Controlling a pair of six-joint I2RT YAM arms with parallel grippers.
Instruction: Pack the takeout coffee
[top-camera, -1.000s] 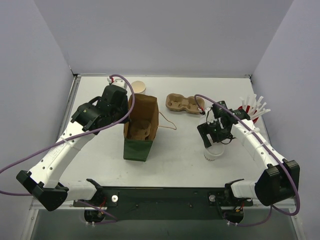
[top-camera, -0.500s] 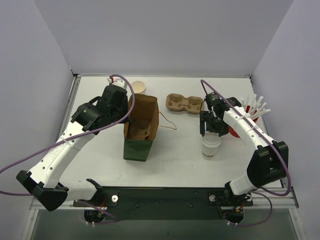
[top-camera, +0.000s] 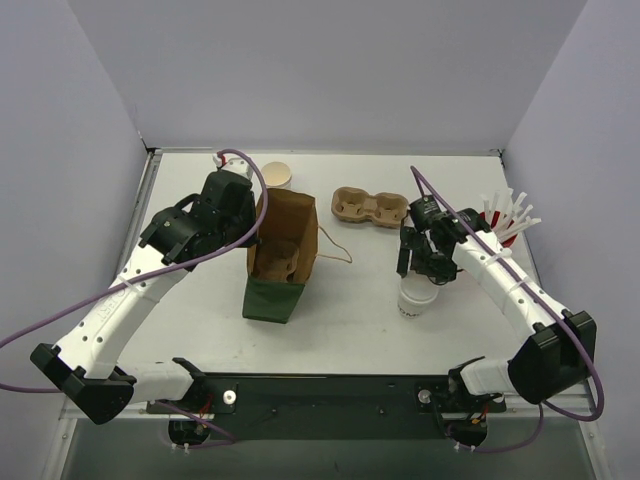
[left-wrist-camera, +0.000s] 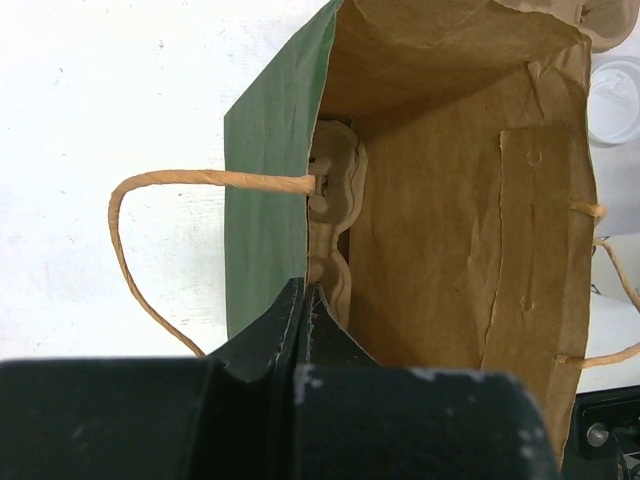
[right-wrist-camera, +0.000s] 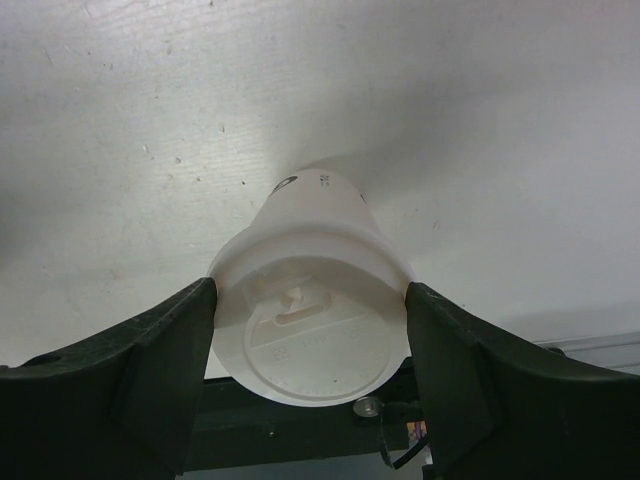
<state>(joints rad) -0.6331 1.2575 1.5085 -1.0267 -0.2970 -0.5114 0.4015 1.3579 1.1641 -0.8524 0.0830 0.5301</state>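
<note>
The takeout coffee (top-camera: 415, 298), a small white paper cup with a white lid (right-wrist-camera: 305, 340), stands right of centre. My right gripper (top-camera: 420, 276) is above it, and its fingers (right-wrist-camera: 170, 350) press the lid rim on both sides. The paper bag (top-camera: 283, 262), green outside and brown inside, stands open left of centre. My left gripper (top-camera: 256, 230) is shut on the bag's left wall (left-wrist-camera: 268, 240) and holds it open. A brown cardboard carrier (left-wrist-camera: 335, 190) sits inside the bag.
A second brown two-hole carrier (top-camera: 370, 208) lies behind the coffee. A red cup of white straws (top-camera: 503, 222) stands at the right. An open paper cup (top-camera: 277, 175) stands at the back, behind the bag. The bag's twine handle (top-camera: 335, 248) trails to the right.
My right arm has swung round and my right gripper has settled over the coffee, which has shifted a little to the left. My left gripper has stayed on the bag.
</note>
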